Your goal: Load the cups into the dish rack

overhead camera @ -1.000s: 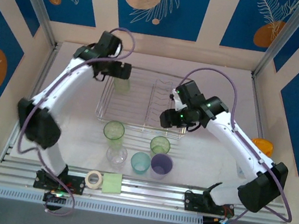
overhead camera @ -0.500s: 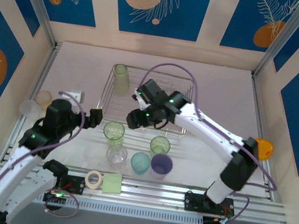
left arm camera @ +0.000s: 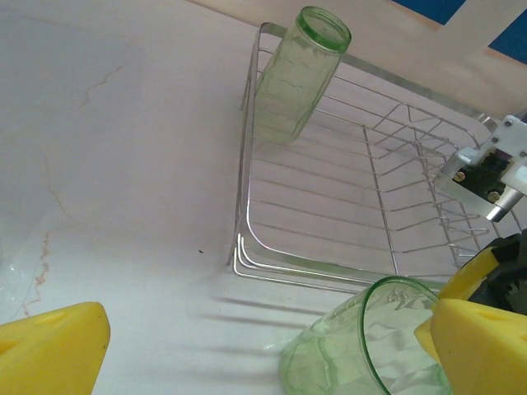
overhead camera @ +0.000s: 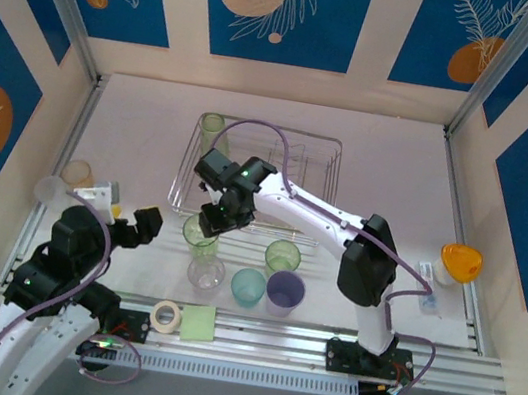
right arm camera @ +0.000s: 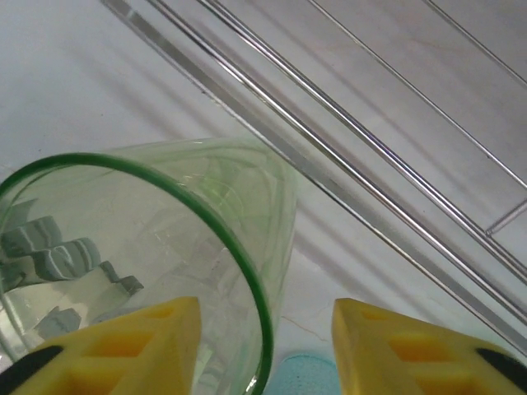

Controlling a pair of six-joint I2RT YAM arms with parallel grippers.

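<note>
A light green cup (overhead camera: 199, 235) stands upright on the table in front of the dish rack (overhead camera: 308, 175). My right gripper (overhead camera: 216, 216) is down over it, half open and closing. One finger (right arm camera: 123, 346) is inside the cup (right arm camera: 165, 247) and the other finger (right arm camera: 412, 354) is outside, with a gap to the wall. Another green cup (overhead camera: 212, 132) leans in the rack's far left corner (left arm camera: 300, 74). On the table stand a second green cup (overhead camera: 282, 256), a clear cup (overhead camera: 205, 274), a teal cup (overhead camera: 248, 287) and a lavender cup (overhead camera: 285, 291). My left gripper (overhead camera: 146, 222) hangs open and empty at the near left.
A pale peach cup (overhead camera: 77, 172) and a clear cup (overhead camera: 49, 189) stand by the left wall. An orange dome-shaped piece (overhead camera: 461, 261) sits at the right edge. A white tape roll (overhead camera: 164, 315) and a yellow-green pad (overhead camera: 198, 323) lie on the near rail. The rack's near rim (left arm camera: 291, 267) is close to the green cup (left arm camera: 370, 346).
My right arm swung from over the rack to the left and down onto the green cup, its jaws narrowing. My left arm pulled back from the rack to the near left, still open.
</note>
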